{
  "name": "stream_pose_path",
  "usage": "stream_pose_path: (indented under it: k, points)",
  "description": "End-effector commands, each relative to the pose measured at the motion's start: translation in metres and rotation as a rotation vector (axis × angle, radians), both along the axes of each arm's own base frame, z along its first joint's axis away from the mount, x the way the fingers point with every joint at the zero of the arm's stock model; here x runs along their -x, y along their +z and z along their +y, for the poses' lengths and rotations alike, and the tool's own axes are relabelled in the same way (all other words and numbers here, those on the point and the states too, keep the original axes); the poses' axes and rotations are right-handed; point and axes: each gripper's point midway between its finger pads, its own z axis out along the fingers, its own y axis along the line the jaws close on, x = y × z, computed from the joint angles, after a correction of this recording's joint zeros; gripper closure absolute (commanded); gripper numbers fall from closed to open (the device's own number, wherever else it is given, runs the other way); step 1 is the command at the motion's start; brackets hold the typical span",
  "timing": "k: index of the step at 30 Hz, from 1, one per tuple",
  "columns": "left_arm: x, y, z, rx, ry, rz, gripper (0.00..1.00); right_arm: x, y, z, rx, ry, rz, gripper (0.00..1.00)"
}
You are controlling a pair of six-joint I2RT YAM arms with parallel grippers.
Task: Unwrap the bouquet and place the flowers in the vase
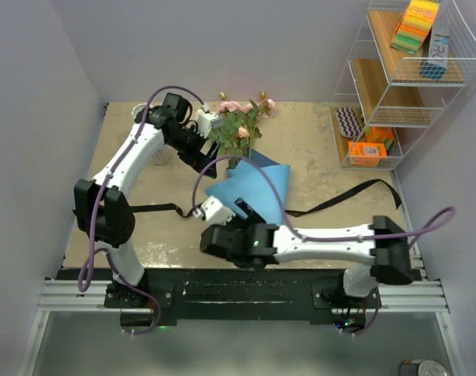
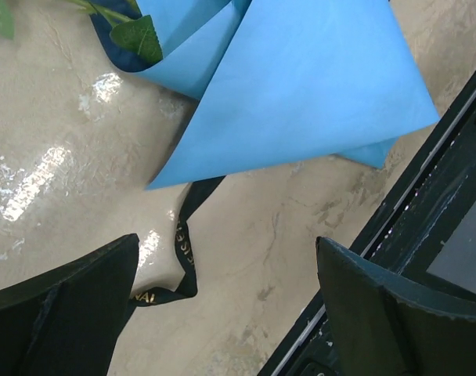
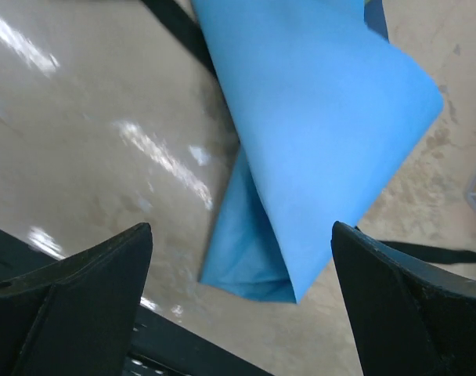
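Beige, mottled counter (image 1: 316,157), glossy in patches. Right in the middle lies the blue paper (image 1: 261,188), still folded around the stems, with the flowers (image 1: 242,117) spilling out of its far end. A black ribbon (image 1: 340,200) snakes out from under it, right and left. A wire rack (image 1: 363,133) sits at the far right edge.

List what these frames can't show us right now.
- Vase: top view, mostly behind the left arm, only a pale sliver shows.
- Flowers: top view, stem ends hidden inside the blue paper; neither wrist view shows the blooms.
- Ribbon: left wrist view, runs under the paper; its lettering is too small to read.
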Motion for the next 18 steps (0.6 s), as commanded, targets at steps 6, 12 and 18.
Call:
stream_pose_path:
  k: [6,12,18]
  points:
    - [-0.007,0.035,0.019,0.092,0.048,-0.083,0.01,-0.010,-0.032,-0.040,0.584,-0.093,-0.318,0.01]
    - [-0.011,0.046,0.041,0.145,0.086,-0.080,0.01,-0.014,-0.068,-0.036,0.704,-0.099,-0.346,0.01]
    - [-0.009,0.056,0.054,0.170,0.083,-0.080,0.01,-0.022,-0.070,-0.038,0.676,-0.155,-0.386,0.01]
